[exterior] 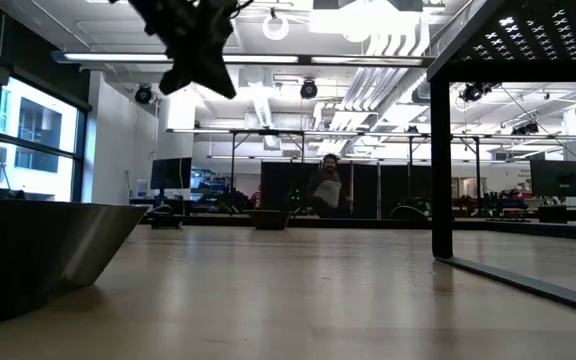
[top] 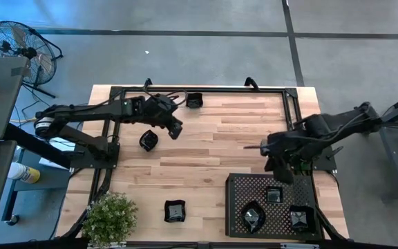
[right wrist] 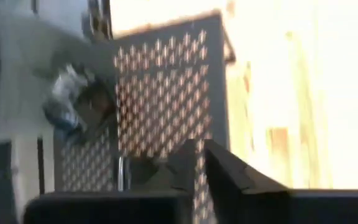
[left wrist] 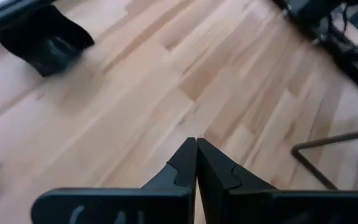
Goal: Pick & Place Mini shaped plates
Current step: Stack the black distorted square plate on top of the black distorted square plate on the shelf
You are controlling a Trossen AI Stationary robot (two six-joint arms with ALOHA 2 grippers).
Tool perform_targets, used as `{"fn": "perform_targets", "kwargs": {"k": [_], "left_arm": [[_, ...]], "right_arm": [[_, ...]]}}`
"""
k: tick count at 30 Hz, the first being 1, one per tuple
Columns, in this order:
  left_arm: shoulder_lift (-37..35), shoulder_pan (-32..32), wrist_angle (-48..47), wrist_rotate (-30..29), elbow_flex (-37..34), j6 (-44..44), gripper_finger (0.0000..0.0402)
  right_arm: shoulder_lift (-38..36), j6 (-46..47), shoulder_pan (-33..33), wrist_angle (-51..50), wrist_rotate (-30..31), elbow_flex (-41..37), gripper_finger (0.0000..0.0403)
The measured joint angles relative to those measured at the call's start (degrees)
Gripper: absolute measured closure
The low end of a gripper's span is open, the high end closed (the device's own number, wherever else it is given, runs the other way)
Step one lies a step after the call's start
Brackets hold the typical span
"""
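- High view: the left pincer [top: 175, 129] hangs over the far left part of the wooden counter [top: 206, 145], its fingers pressed together with nothing between them. A small black plate [top: 148, 140] lies just beside it on the wood. Another plate [top: 194, 99] sits at the far edge, and a third [top: 175, 211] lies near the front edge, close to a potted plant [top: 110, 218].
- High view: the right pincer [top: 282, 171] hovers at the far edge of the black perforated tray [top: 237, 207] in the front right corner. Three plates lie in the tray: one near its far side [top: 273, 196], one toward its left [top: 253, 216], one toward its right [top: 298, 219].
- Low view: a dark pincer [exterior: 200, 55] hangs above the counter at the upper left. A dark plate wall [exterior: 38, 250] fills the near left, and the tray's corner and leg [exterior: 442, 170] stand at the right. A person [exterior: 326, 188] stands far back in the room.
- Left wrist view: the two fingers [left wrist: 185, 165] meet at their tips over bare wood, holding nothing; a black plate [left wrist: 45, 40] lies well apart from them.
- Right wrist view: the fingers [right wrist: 225, 168] look closed and empty above the tray [right wrist: 166, 93]; the blurred shape [right wrist: 79, 102] on it is probably a plate.
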Motion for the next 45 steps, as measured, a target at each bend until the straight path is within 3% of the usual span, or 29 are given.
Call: {"fn": "perform_targets", "kwargs": {"k": [2,7,11,19,24,36,45], "left_arm": [[-1.14,1.16,2.17,0.75,-2.27,-0.22,0.0399],[-3.95,4.27,5.33,1.08,-9.04,-2.95,0.0401],[-3.95,8.96,7.41,2.62,-11.0,-5.19,0.0401],[2.34,21.45,12.37,7.19,-10.92,-10.44,0.0399],[9.29,26.52,12.95,13.63,-10.15,-11.02,0.038],[23.24,27.5,13.86,9.65,-0.1,-11.01,0.0271],[32.42,27.49,16.29,10.9,3.38,-12.5,0.0261]], "right_arm": [[-2.91,0.18,-0.95,5.53,1.55,-3.78,0.0396],[-7.59,2.59,-4.55,18.34,5.78,-12.97,0.0385],[-8.22,2.52,-7.55,26.13,8.13,-16.93,0.04],[-8.15,2.03,-13.61,31.49,15.91,-19.1,0.04],[-8.15,0.13,-16.07,35.94,18.71,-19.1,0.0397],[-8.15,-1.49,-19.0,40.22,20.08,-19.08,0.0397],[-8.15,-1.46,-19.0,40.28,21.3,-19.08,0.0398]]}}
